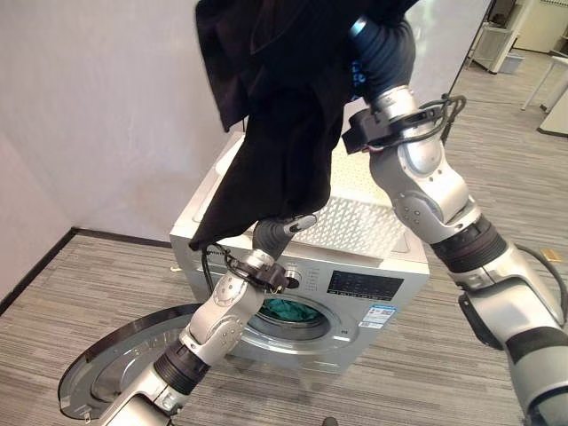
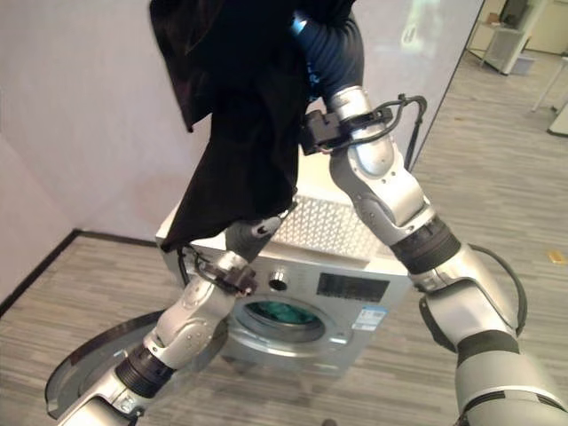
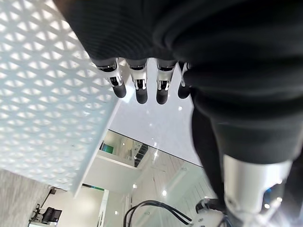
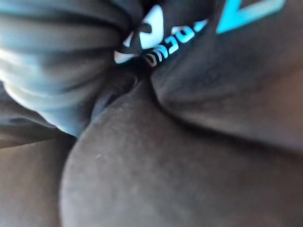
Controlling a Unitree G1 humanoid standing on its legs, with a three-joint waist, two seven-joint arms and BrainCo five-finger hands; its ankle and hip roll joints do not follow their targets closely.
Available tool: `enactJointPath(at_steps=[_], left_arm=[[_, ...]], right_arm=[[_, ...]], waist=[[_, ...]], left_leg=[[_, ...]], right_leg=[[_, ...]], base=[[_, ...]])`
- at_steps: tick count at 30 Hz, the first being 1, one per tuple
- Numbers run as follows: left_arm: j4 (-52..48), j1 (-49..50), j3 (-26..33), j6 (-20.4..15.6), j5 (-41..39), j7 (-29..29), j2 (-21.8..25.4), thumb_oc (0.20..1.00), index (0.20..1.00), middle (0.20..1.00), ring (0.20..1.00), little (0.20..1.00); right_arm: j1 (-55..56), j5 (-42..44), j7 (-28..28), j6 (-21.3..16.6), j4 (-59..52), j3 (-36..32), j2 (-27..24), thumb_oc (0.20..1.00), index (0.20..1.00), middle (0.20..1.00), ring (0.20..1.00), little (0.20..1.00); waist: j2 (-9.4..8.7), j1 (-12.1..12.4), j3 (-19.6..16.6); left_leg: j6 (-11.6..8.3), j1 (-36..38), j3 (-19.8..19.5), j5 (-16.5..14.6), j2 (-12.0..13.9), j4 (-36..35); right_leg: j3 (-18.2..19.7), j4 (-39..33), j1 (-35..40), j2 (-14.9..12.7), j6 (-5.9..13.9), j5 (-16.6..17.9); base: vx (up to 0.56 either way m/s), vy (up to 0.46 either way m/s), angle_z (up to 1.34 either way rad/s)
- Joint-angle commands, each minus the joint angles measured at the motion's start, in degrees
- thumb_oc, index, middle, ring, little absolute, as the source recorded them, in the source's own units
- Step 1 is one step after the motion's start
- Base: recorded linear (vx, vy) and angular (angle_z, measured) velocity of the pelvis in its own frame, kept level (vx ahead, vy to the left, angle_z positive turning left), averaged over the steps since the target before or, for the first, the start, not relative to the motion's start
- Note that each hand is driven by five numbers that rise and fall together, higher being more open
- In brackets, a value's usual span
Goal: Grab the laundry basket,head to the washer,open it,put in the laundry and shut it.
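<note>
A black garment (image 1: 275, 133) hangs high in front of the washer (image 1: 355, 293), up by my raised right hand (image 1: 386, 53), which is buried in the cloth. The right wrist view is pressed against that black cloth (image 4: 165, 156), which has teal print. My left hand (image 1: 282, 229) sits under the garment's lower hem, just above the washer's front edge, its fingers (image 3: 137, 85) straight and holding nothing. A white perforated laundry basket (image 1: 359, 222) rests on top of the washer. Teal laundry (image 1: 286, 311) lies inside the drum.
The washer's round door (image 1: 115, 373) is swung wide open, low at the left over the grey floor. A white wall (image 1: 106, 115) stands behind the washer. White tables (image 1: 555, 80) stand at the far right.
</note>
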Motion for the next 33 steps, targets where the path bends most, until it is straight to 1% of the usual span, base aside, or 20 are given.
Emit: enactJointPath(at_steps=[1, 4, 9, 14, 15, 17, 19, 21, 22, 23, 27, 30, 33], left_arm=[[-3.19, 2.26, 1.91, -2.64, 0.41, -2.91, 2.38, 1.000, 1.000, 1.000, 1.000, 1.000], [-3.13, 3.04, 2.04, -2.64, 0.16, -3.50, 3.03, 1.000, 1.000, 1.000, 1.000, 1.000], [-2.45, 2.54, 2.30, -2.70, 0.17, -2.55, 2.59, 1.000, 1.000, 1.000, 1.000, 1.000], [-1.61, 2.09, 2.37, -2.71, 0.62, -1.87, 1.93, 1.000, 1.000, 1.000, 1.000, 1.000], [-1.22, 1.36, 3.09, -2.80, 1.35, -1.33, 1.63, 1.000, 1.000, 1.000, 1.000, 1.000], [-1.30, 1.46, 3.47, -2.81, 1.55, -1.02, 1.46, 1.000, 1.000, 1.000, 1.000, 1.000], [-1.65, 2.01, 4.50, -2.64, 2.25, -0.51, 1.30, 1.000, 1.000, 1.000, 1.000, 1.000], [-2.50, 2.83, 6.18, -2.53, 2.77, -0.45, 1.29, 1.000, 1.000, 1.000, 1.000, 1.000], [-3.21, 3.48, 7.40, -2.66, 2.70, -0.52, 1.30, 1.000, 1.000, 1.000, 1.000, 1.000], [-3.25, 3.54, 7.34, -2.64, 2.70, -0.51, 1.32, 1.000, 1.000, 1.000, 1.000, 1.000], [-5.15, 4.89, 9.66, -3.04, 3.70, -0.62, 1.66, 1.000, 1.000, 1.000, 1.000, 1.000], [-6.13, 6.11, 11.09, -3.23, 4.09, -0.94, 1.63, 1.000, 1.000, 1.000, 1.000, 1.000], [-6.37, 6.27, 11.82, -3.63, 4.77, -1.18, 1.51, 1.000, 1.000, 1.000, 1.000, 1.000]], right_arm=[[-10.39, -0.42, -0.35, -2.84, 4.46, -3.98, 1.06, 0.200, 0.200, 0.200, 0.200, 0.200], [-11.15, -0.69, -0.42, -3.19, 4.39, -3.81, 0.12, 0.200, 0.200, 0.200, 0.200, 0.200], [-8.75, 1.04, 0.37, -3.67, 2.61, -4.04, 0.51, 0.200, 0.200, 0.200, 0.200, 0.200], [-6.84, 2.86, 1.33, -4.13, -0.61, -4.13, -1.53, 0.200, 0.200, 0.200, 0.200, 0.200], [-4.80, 4.16, 1.97, -4.28, -2.58, -4.58, -2.79, 0.200, 0.200, 0.200, 0.200, 0.200], [-2.89, 5.66, 2.13, -4.64, -3.86, -5.14, -2.98, 0.200, 0.200, 0.200, 0.200, 0.200], [0.93, 6.93, 3.38, -4.36, -7.90, -5.73, -4.10, 0.200, 0.200, 0.200, 0.200, 0.200], [6.09, 6.35, 5.19, -3.65, -13.65, -6.68, -7.36, 0.200, 0.200, 0.200, 0.200, 0.200], [10.36, 5.83, 6.70, -2.91, -16.34, -8.09, -9.55, 0.200, 0.200, 0.200, 0.200, 0.200], [10.56, 5.79, 6.68, -2.86, -16.49, -8.21, -9.57, 0.200, 0.200, 0.200, 0.200, 0.200], [16.40, 6.28, 8.40, -1.81, -18.11, -9.70, -12.77, 0.200, 0.200, 0.200, 0.200, 0.200], [19.88, 6.54, 9.98, -1.04, -19.36, -10.57, -13.78, 0.200, 0.200, 0.200, 0.200, 0.200], [21.41, 4.42, 11.36, -0.11, -20.03, -10.76, -14.39, 0.200, 0.200, 0.200, 0.200, 0.200]], waist=[[-2.87, 1.56, -1.94], [-2.74, 1.49, -1.85], [-2.62, 1.35, -1.98], [-2.67, 1.12, -2.21], [-2.65, 0.88, -2.33], [-2.63, 0.81, -2.32], [-2.61, 0.60, -2.40], [-2.53, 0.31, -2.40], [-2.39, 0.11, -2.44], [-2.43, 0.15, -2.48], [-2.37, -0.01, -2.29], [-2.30, -0.04, -2.32], [-2.15, 0.09, -2.31]], left_leg=[[-1.09, -3.10, -1.60, 0.19, -0.16, 0.26], [-1.22, -3.29, -1.61, 0.36, -0.13, 0.26], [-1.38, -3.14, -1.77, 0.40, 0.07, 0.26], [-1.46, -3.08, -2.06, 0.42, 0.04, 0.26], [-1.55, -2.89, -1.98, 0.39, 0.10, 0.26], [-1.56, -2.77, -1.96, 0.37, 0.11, 0.26], [-1.59, -2.58, -1.92, 0.28, 0.19, 0.26], [-1.61, -2.46, -1.87, 0.22, 0.29, 0.26], [-1.57, -2.32, -1.88, 0.15, 0.31, 0.26], [-1.58, -2.31, -1.90, 0.14, 0.31, 0.26], [-1.60, -2.00, -1.92, 0.06, 0.43, 0.26], [-1.67, -1.83, -1.98, 0.02, 0.46, 0.26], [-1.73, -1.94, -2.15, 0.11, 0.52, 0.26]], right_leg=[[0.02, -0.16, 0.40, -0.40, 1.33, 3.59], [0.09, -0.16, 0.30, -0.14, 1.23, 3.50], [-0.15, -0.16, 0.68, -0.06, 0.97, 3.43], [-0.43, -0.16, 1.00, -0.01, 0.80, 3.41], [-0.48, -0.16, 1.26, 0.02, 0.77, 3.43], [-0.46, -0.16, 1.34, 0.04, 0.76, 3.43], [-0.38, -0.16, 1.47, 0.08, 0.68, 3.33], [-0.54, -0.16, 1.63, 0.07, 0.61, 3.25], [-0.68, -0.15, 1.86, 0.07, 0.60, 3.15], [-0.70, -0.15, 1.88, 0.07, 0.60, 3.15], [-0.77, 0.00, 2.21, 0.22, 0.44, 2.69], [-0.89, 0.01, 2.48, 0.32, 0.37, 2.46], [-1.12, 0.05, 2.45, 0.33, 0.38, 2.39]], base=[[0.01, -0.013, -0.03], [0.01, -0.020, -0.04], [0.00, 0.000, 0.00], [0.00, 0.000, 0.00], [0.00, 0.000, 0.00], [0.00, 0.000, 0.02], [0.00, 0.000, 0.02], [0.00, 0.000, 0.00], [0.00, 0.000, 0.00], [0.00, 0.000, 0.00], [0.00, -0.001, 0.00], [0.00, -0.001, -0.01], [0.00, 0.000, 0.00]])
